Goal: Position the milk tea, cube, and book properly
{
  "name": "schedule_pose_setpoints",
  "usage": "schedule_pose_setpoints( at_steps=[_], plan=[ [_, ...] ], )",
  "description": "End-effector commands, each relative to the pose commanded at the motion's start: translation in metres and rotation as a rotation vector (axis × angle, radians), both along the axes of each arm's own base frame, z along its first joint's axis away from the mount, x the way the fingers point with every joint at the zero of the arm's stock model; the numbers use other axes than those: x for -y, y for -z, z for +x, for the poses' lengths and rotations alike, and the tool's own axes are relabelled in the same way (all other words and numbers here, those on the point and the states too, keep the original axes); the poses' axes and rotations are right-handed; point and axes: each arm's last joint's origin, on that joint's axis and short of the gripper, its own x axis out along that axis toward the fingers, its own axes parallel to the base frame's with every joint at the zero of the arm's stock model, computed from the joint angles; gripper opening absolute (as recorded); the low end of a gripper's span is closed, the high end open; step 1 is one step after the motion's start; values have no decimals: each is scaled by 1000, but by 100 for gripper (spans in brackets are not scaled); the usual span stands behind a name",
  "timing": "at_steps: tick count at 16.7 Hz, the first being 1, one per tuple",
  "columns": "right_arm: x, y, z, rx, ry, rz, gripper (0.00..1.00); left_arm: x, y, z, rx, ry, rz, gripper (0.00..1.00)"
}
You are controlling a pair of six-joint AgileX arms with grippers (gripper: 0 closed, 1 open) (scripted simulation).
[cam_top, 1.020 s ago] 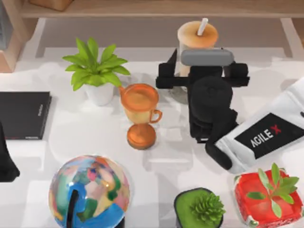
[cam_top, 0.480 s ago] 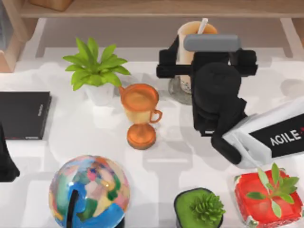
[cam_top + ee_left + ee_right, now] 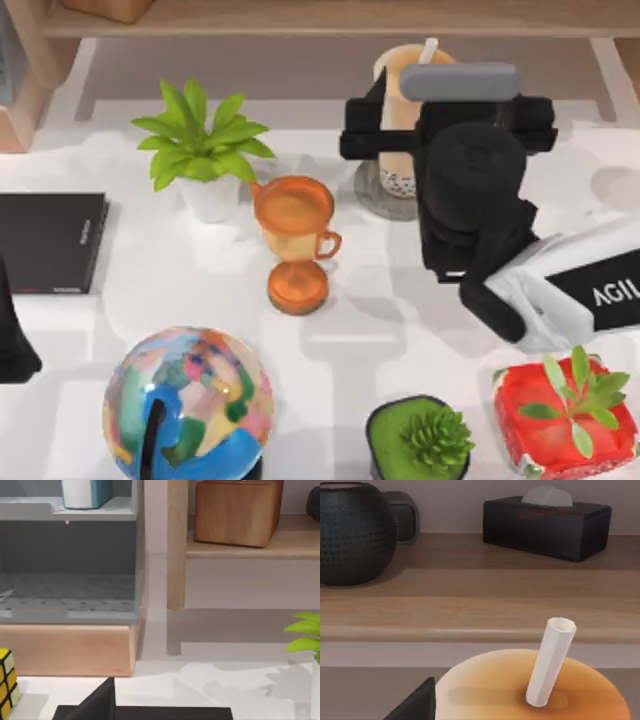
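The milk tea [image 3: 398, 165] stands upright on a grey round coaster [image 3: 368, 195] at the back of the table, right of centre. My right gripper [image 3: 415, 88] hovers open at the cup's upper part, one finger [image 3: 365, 110] beside its left wall. In the right wrist view, the cup's lid [image 3: 520, 690] and white straw [image 3: 551, 660] sit just below the camera. The teal-blue book [image 3: 82, 492] stands on a grey shelf. A yellow-faced cube [image 3: 5, 690] rests on the table. The left gripper [image 3: 10, 340] is parked, open, at the left edge.
An orange goblet [image 3: 295, 225] and a potted plant [image 3: 205, 150] stand left of the cup. A thin black book [image 3: 50, 240] lies far left. A globe [image 3: 185, 400], a green succulent [image 3: 420, 435] and a red pot [image 3: 565, 415] line the front. Wooden shelving [image 3: 470, 595] runs behind.
My right gripper has risen and drifted right while the milk tea stayed put on its coaster; more of the cup's body and base now shows. The left arm has not moved.
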Motion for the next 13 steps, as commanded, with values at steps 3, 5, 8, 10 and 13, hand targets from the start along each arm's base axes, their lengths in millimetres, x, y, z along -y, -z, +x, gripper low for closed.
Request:
schedule_pose_setpoints(
  at_steps=[3, 5, 8, 10, 13],
  plan=[
    [25, -24, -5, 0, -2, 0, 100, 0, 0, 0, 0, 0, 0, 100],
    [48, -44, -14, 2, -3, 1, 100, 0, 0, 0, 0, 0, 0, 100],
    [89, -73, -36, 11, -4, 5, 100, 0, 0, 0, 0, 0, 0, 100],
    [118, -85, -56, 8, -4, 4, 100, 0, 0, 0, 0, 0, 0, 100],
    [158, -91, -93, 0, -6, 1, 100, 0, 0, 0, 0, 0, 0, 100]
  ],
)
